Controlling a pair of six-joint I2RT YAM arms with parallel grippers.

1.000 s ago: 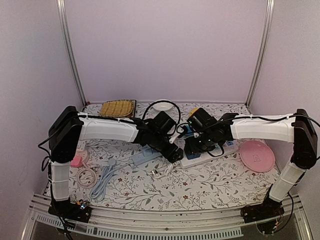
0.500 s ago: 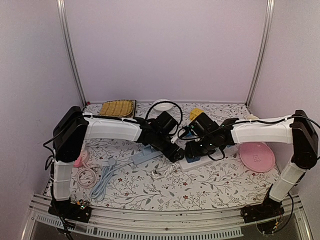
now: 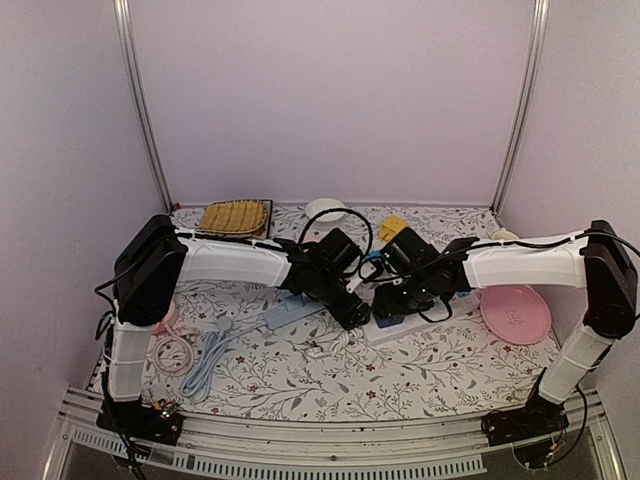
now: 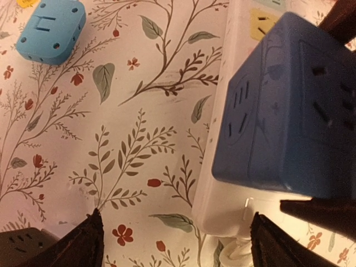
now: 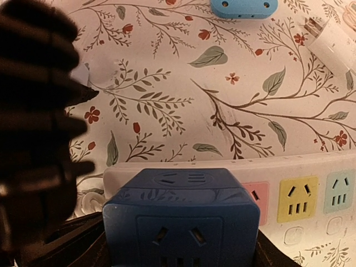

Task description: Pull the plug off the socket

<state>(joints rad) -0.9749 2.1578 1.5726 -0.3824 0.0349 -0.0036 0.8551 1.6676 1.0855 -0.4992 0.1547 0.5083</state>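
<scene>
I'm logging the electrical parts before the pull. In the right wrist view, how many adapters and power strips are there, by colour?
dark blue adapter cube: 1
light blue adapter: 1
white power strip: 1
white adapter: 1
Total: 4

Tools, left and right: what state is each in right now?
Left tool: open, holding nothing.
Right tool: closed on the blue adapter plug.
</scene>
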